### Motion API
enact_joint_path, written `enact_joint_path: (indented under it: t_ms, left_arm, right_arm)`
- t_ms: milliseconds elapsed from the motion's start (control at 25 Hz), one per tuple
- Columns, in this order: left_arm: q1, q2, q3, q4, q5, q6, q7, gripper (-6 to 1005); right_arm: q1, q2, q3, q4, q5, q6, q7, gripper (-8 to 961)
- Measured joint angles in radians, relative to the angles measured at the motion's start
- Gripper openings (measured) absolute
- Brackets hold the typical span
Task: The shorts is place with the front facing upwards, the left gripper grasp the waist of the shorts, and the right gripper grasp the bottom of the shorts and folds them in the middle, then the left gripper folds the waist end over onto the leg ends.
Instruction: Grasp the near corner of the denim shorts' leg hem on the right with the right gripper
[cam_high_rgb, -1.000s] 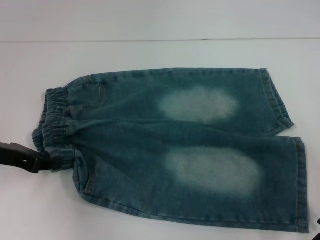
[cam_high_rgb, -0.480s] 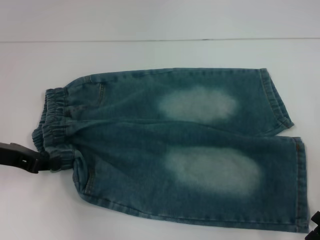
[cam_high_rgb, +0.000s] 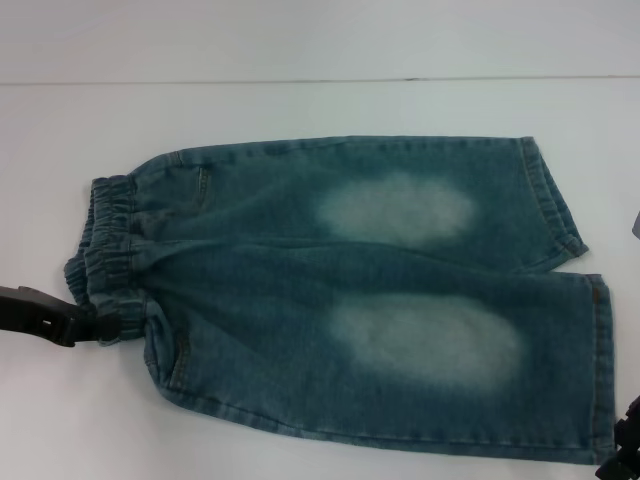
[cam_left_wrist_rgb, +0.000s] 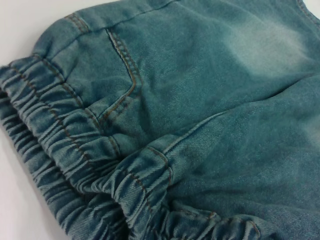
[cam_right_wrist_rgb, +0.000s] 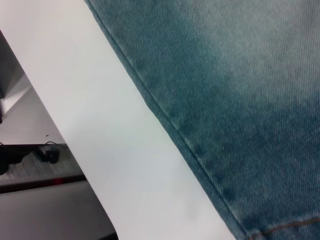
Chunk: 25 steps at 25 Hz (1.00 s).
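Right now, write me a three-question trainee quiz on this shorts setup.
1. True or false: the shorts lie flat and unfolded on the table.
2. Which gripper is at the waist of the shorts? A) the left gripper B) the right gripper
3. Fill in: the right gripper shows near the ___ of the shorts.

Key: 1 true; 2 A; 3 bottom.
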Motion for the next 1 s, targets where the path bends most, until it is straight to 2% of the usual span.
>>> enact_joint_path:
  t_ms: [440,1000]
  left_arm:
    - [0.004,-0.001,-0.001,0.0,0.001,-0.003,0.001,65]
    - [0.004,-0.003,0.0,-0.009,-0.002,-0.015,0.002,66]
  right_arm:
    - [0.01,0.01,0.01,0.001,0.003,0.002,-0.011,794]
    - [0.015,0.027,0.001,-0.007,0.025,0.009,-0.032,716]
